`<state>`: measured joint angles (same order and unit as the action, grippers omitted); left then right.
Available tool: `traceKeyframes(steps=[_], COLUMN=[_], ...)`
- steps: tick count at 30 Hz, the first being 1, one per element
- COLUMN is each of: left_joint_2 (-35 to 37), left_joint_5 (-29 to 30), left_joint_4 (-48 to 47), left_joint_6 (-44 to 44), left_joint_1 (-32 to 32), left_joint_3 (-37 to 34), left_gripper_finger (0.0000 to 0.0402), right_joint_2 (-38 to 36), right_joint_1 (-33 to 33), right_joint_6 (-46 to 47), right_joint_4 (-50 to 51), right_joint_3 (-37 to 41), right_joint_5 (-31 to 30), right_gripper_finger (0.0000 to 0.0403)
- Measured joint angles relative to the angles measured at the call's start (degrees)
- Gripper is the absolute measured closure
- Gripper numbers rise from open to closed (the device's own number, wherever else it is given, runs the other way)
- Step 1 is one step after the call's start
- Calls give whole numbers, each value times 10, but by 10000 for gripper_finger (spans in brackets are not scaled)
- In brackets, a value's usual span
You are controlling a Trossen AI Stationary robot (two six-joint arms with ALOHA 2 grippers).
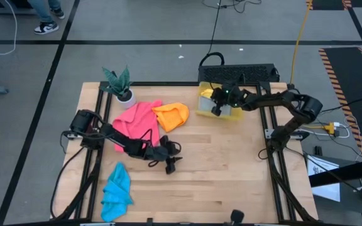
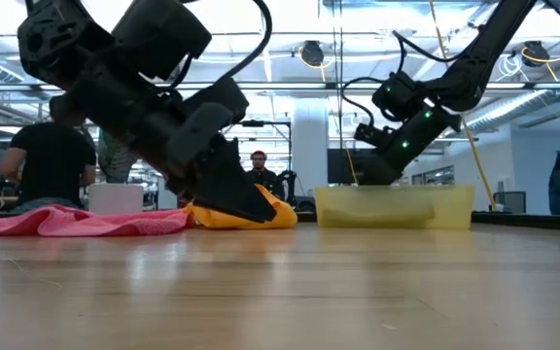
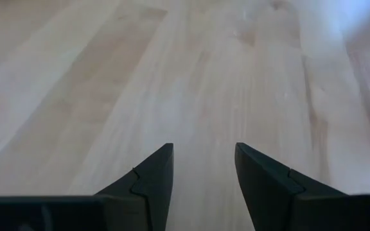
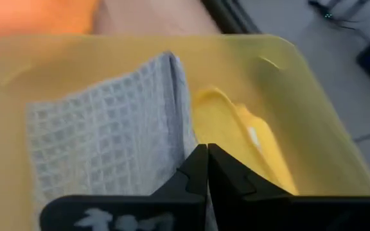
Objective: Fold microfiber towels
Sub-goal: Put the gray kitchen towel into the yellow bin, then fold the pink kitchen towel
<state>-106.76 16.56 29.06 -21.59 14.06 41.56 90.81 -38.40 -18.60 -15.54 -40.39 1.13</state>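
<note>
My left gripper (image 1: 170,164) (image 3: 204,168) stands open low over bare wood near the table's middle, touching nothing. A pink towel (image 1: 137,119) and an orange towel (image 1: 171,116) lie crumpled at the far left. A bright blue towel (image 1: 115,191) lies bunched at the near left. At the far right stands a translucent yellow bin (image 1: 206,94). My right gripper (image 1: 217,110) (image 4: 207,157) reaches down into it, shut. Inside the bin lie a grey waffle towel (image 4: 108,147) and a yellow towel (image 4: 236,125). My right gripper meets the grey towel at its raised edge (image 4: 184,138), beside the yellow towel, with the two fingertips closed together there. The fingers slant down into the bin from the table's right side. One layer or several, I cannot tell. The towel still lies in the bin.
A small potted plant (image 1: 121,85) stands at the far left corner beside the pink towel. A black case (image 1: 244,72) sits beyond the far edge behind the bin. Bare wood (image 1: 231,176) spreads over the middle and near right. People sit in the room behind (image 2: 47,156).
</note>
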Motion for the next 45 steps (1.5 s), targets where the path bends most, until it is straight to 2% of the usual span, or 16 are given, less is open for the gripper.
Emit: traceKeyframes(steps=[8,16,22,25,28,32,37,40,43,45], left_joint_2=[0,0,0,0,12,69,169,215,240,247], left_joint_5=[13,15,15,24,77,179,284,289,244,199], left_joint_4=[-6,-6,-5,-7,-49,-158,-287,-359,-469,-542], left_joint_6=[1,0,0,8,9,-20,-75,-72,-51,-85], left_joint_1=[5,10,10,13,34,73,128,156,177,184], left_joint_3=[0,0,0,0,0,2,2,2,2,2], left_gripper_finger=[234,234,234,234,234,234,234,234,234,234], right_joint_2=[-52,-17,-4,-19,-48,-104,-183,-212,-222,-221], right_joint_1=[2,-27,-41,-36,-21,18,116,197,280,333], right_joint_6=[37,91,92,66,52,48,54,94,126,153], right_joint_4=[1,4,37,22,-2,-27,-113,-171,-228,-263], right_joint_3=[1,15,20,21,22,32,106,169,223,255], right_joint_5=[2,1,6,-23,-82,-165,-176,-174,-161,-158], right_gripper_finger=[401,401,401,401,402,402,402,403,403,403])
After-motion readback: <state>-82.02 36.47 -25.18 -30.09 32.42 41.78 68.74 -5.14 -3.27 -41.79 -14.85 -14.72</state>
